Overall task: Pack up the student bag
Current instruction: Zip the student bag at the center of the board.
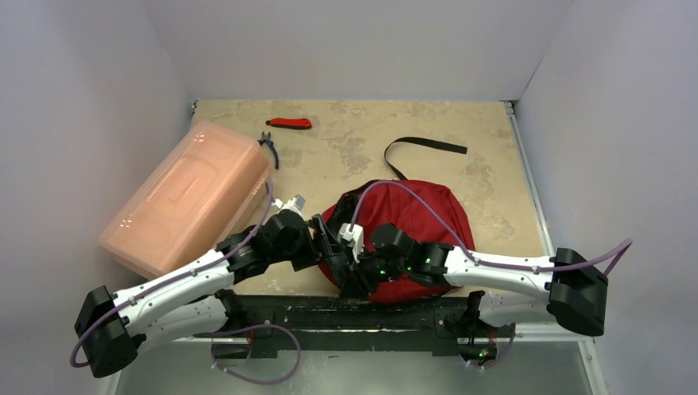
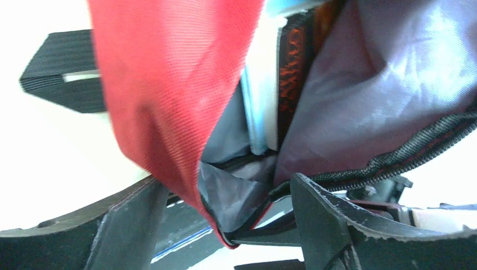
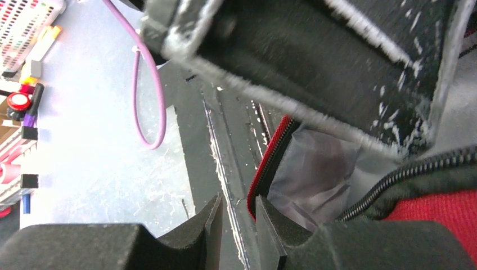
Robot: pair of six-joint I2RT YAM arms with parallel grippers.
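The student bag (image 1: 416, 212), a red backpack, lies in the middle of the table with its black strap (image 1: 424, 146) trailing behind it. Its mouth faces the arms. My left gripper (image 1: 325, 239) is open at the bag's near left edge. In the left wrist view the gripper (image 2: 230, 222) has its jaws wide apart. The bag's red rim and grey lining (image 2: 236, 185) hang loose between them. A blue-white item and a black-orange one (image 2: 289, 73) show inside. My right gripper (image 3: 239, 228) has a narrow gap. The red zipper edge (image 3: 264, 169) runs down to its right fingertip (image 3: 270, 230).
A pink translucent box (image 1: 185, 197) stands at the left, close to my left arm. Behind it lie blue-handled pliers (image 1: 269, 148) and a red-handled cutter (image 1: 290, 123). The black base rail (image 1: 329, 309) runs along the table's near edge under both grippers.
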